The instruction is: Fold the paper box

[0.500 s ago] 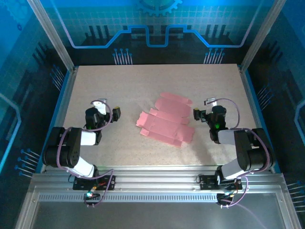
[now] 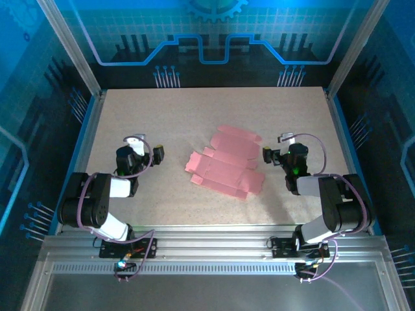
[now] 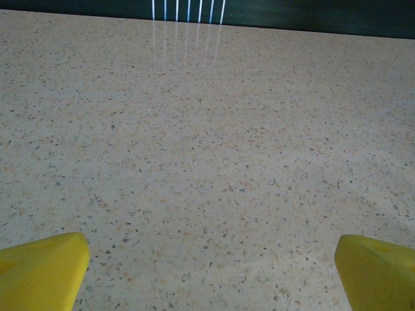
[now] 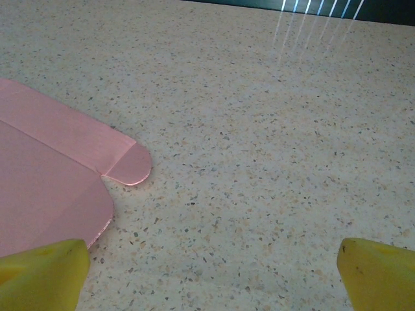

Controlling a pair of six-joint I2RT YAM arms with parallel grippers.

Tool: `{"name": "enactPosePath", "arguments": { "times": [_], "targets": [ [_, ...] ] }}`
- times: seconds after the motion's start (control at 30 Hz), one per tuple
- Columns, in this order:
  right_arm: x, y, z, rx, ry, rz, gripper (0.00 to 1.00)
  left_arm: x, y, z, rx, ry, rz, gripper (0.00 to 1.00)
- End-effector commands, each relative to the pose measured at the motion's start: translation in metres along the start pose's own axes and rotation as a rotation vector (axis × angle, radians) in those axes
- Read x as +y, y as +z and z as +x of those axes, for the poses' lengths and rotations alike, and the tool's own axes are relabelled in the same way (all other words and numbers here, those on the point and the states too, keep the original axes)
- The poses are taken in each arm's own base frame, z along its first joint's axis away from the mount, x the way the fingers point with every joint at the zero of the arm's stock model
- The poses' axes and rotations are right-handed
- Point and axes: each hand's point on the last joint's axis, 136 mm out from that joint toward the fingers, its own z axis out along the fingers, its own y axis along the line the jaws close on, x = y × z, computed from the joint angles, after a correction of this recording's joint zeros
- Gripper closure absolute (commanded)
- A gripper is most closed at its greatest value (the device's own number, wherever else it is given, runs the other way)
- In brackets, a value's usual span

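Observation:
The paper box (image 2: 225, 162) is a flat pink die-cut sheet with flaps, lying unfolded in the middle of the speckled table. My left gripper (image 2: 146, 146) rests low to its left, a clear gap away, open and holding nothing. In the left wrist view its yellow fingertips (image 3: 42, 272) stand wide apart over bare table. My right gripper (image 2: 276, 147) sits just off the sheet's right edge, also open and holding nothing. In the right wrist view the paper box (image 4: 52, 175) shows a rounded tab at the left, just ahead of the left yellow fingertip (image 4: 42, 275).
The table (image 2: 194, 110) is bordered by raised side rails and metal frame posts (image 2: 71, 45). A dark back wall (image 2: 207, 58) closes the far edge. The arm bases sit on a slotted metal rail (image 2: 207, 249) at the near edge.

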Motion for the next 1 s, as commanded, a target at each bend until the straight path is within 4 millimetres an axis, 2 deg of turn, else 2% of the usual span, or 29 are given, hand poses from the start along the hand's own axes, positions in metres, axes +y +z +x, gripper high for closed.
{"name": "enactPosePath", "arguments": {
  "times": [0.0, 0.13, 0.23, 0.4, 0.5, 0.6, 0.7, 0.8, 0.9, 0.97],
  "targets": [
    [-0.005, 0.002, -0.015, -0.047, 0.017, 0.008, 0.00, 0.001, 0.004, -0.012, -0.038, 0.009, -0.007, 0.01],
    [-0.002, 0.002, -0.018, -0.048, 0.011, -0.007, 0.00, 0.004, 0.004, -0.013, -0.038, 0.003, -0.026, 0.01],
    [0.001, -0.003, -0.029, -0.040, -0.004, -0.026, 0.00, 0.009, 0.003, -0.018, -0.034, -0.012, -0.058, 0.01],
    [0.000, -0.022, -0.045, -0.023, -0.003, -0.015, 0.00, 0.005, -0.024, -0.041, -0.086, -0.006, -0.075, 0.01],
    [0.002, -0.037, -0.058, 0.003, 0.041, -0.029, 0.00, 0.004, -0.044, -0.058, -0.084, -0.081, -0.108, 0.01],
    [0.003, -0.052, -0.066, 0.063, 0.127, -0.046, 0.00, -0.027, -0.055, -0.076, -0.082, -0.009, -0.063, 0.01],
    [0.011, -0.064, -0.067, 0.121, 0.245, -0.122, 0.00, -0.064, -0.056, -0.083, -0.028, 0.012, 0.029, 0.01],
    [0.022, -0.072, -0.059, 0.221, 0.343, -0.184, 0.00, -0.096, -0.050, -0.076, 0.083, -0.047, 0.104, 0.01],
    [0.042, -0.086, -0.051, 0.289, 0.441, -0.283, 0.00, -0.137, -0.044, -0.068, 0.163, -0.030, 0.195, 0.01],
    [0.051, -0.095, -0.037, 0.358, 0.530, -0.316, 0.00, -0.164, -0.039, -0.061, 0.209, -0.012, 0.265, 0.01]
  ]
}}
